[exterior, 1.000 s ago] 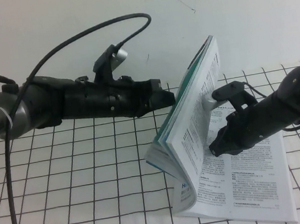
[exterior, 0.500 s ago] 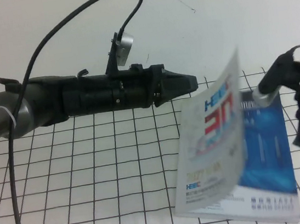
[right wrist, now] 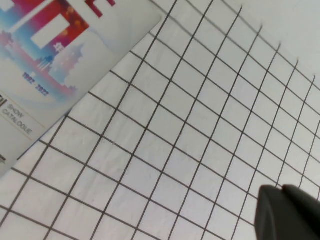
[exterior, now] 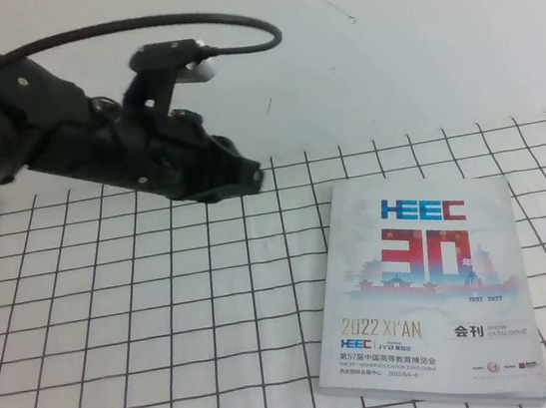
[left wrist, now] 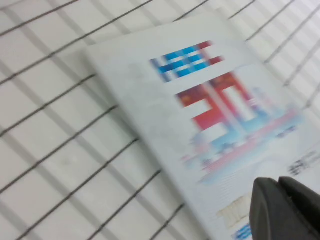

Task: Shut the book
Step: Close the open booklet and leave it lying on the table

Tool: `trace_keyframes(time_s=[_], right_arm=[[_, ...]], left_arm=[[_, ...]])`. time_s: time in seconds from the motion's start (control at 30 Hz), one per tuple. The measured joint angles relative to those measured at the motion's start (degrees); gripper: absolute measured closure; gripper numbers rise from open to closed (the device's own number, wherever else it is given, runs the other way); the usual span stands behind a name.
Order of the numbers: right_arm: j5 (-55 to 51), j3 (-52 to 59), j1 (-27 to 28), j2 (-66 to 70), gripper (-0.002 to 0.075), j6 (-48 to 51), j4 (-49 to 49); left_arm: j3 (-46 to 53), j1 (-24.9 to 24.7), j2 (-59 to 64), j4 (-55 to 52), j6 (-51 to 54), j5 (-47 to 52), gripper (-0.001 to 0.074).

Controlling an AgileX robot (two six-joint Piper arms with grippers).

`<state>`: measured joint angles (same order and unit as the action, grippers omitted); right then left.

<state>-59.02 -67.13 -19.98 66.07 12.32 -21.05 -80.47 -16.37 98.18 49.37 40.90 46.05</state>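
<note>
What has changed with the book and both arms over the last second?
The book fell from half-open to closed, flat on the grid cloth. The left gripper drew back leftward; the right gripper withdrew rightward, out of the high view. The cloth stayed put.

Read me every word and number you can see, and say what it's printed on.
All on the white glossy book cover:
"HEEC"
"30"
"1992 · 2022"
"2022 XI'AN"
"会刊 SHOW CATALOGUE"
"第57届中国高等教育博览会"
Smaller print along its lower edge: too small to read.
No text on the left gripper, above the black-gridded white mat, or on the right gripper, also over the mat.
</note>
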Motion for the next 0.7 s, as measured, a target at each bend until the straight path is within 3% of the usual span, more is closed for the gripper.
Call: trace_keyframes(time_s=[0.17, 0.3, 0.43, 0.7], right_arm=[[1.0, 4.2, 0.0, -8.1, 0.0729, -0.3, 0.9], [1.4, 9.8, 0.0, -14.0, 0.0729, -0.4, 0.1], [3.1, 15.7, 0.0, -20.2, 0.0729, -0.4, 0.9], [13.6, 28.4, 0.0, -30.3, 0.0729, 0.3, 13.5]], left_arm=[[4.1, 0.1, -9.9, -29.6, -19.5, -5.8, 0.0738], [11.4, 0.2, -20.2, -40.7, -28.4, -11.1, 0.0738], [22.1, 0.3, -31.7, -43.1, -30.2, -20.2, 0.0738], [45.5, 0.3, -55.3, -42.9, -30.0, -36.8, 0.0738]])
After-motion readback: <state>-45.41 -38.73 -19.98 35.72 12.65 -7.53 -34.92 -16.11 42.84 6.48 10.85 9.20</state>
